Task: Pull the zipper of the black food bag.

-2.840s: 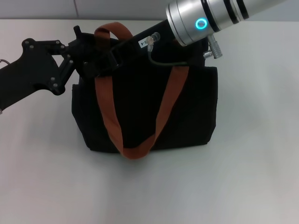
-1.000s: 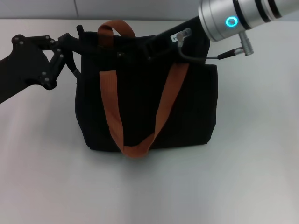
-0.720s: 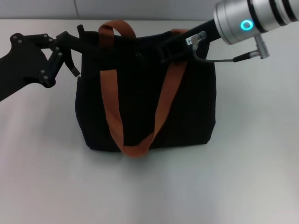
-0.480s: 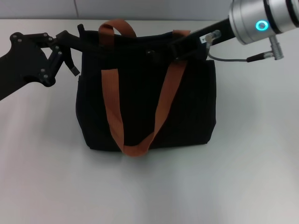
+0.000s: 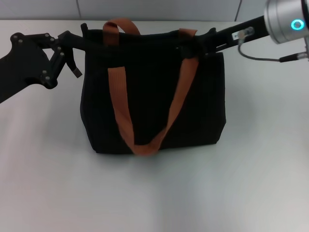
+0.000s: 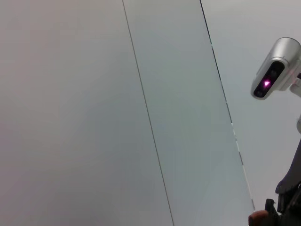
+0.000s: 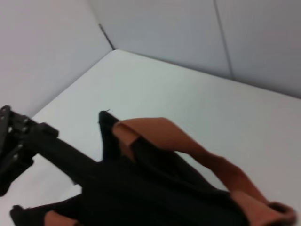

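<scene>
The black food bag (image 5: 149,101) stands upright mid-table, and its orange-brown strap (image 5: 120,111) hangs down the front. My left gripper (image 5: 83,33) is at the bag's top left corner, shut on the fabric there. My right gripper (image 5: 189,48) reaches in from the right. It is shut at the top edge, beside the right end of the strap. The zipper is hidden between its fingers. In the right wrist view the bag's top (image 7: 141,188) and a strap (image 7: 164,136) fill the lower part. The left gripper (image 7: 19,141) holds the far corner.
The bag rests on a white table (image 5: 154,193) with a pale wall behind it. The right arm's silver wrist (image 5: 289,19) and grey cable (image 5: 260,57) hang over the table's right rear. The left wrist view shows wall panels (image 6: 94,117) and a silver arm part (image 6: 277,70).
My right gripper has slid rightward along the bag's top edge, from near the left strap to the right strap. The left gripper stayed at the left corner and the bag's top stretched out.
</scene>
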`<control>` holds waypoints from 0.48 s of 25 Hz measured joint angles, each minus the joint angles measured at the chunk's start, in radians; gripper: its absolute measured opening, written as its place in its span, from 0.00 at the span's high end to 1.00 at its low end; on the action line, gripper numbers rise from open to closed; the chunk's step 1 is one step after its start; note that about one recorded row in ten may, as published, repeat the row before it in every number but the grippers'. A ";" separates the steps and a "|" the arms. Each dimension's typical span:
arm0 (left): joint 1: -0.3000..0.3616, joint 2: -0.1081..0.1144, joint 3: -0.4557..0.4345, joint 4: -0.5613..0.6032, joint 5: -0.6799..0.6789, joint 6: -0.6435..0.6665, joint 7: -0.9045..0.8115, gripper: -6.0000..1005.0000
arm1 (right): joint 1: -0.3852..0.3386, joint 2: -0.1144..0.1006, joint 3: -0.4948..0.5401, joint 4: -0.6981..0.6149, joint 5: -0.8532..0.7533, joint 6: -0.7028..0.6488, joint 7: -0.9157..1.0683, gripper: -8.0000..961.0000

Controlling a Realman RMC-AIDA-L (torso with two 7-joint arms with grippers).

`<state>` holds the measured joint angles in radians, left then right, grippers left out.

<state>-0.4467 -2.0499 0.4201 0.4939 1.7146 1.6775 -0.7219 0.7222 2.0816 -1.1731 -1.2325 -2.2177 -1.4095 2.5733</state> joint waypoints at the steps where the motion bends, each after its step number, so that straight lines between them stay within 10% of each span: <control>1: 0.000 0.000 -0.002 0.000 0.000 0.000 0.000 0.97 | 0.000 0.000 0.000 0.000 0.000 0.000 0.000 0.99; 12: 0.000 -0.001 -0.009 0.000 -0.001 0.002 -0.001 0.97 | -0.033 0.002 0.018 -0.053 0.002 -0.019 0.001 0.99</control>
<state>-0.4469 -2.0510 0.4109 0.4939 1.7136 1.6800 -0.7225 0.6888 2.0840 -1.1553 -1.2850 -2.2158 -1.4288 2.5739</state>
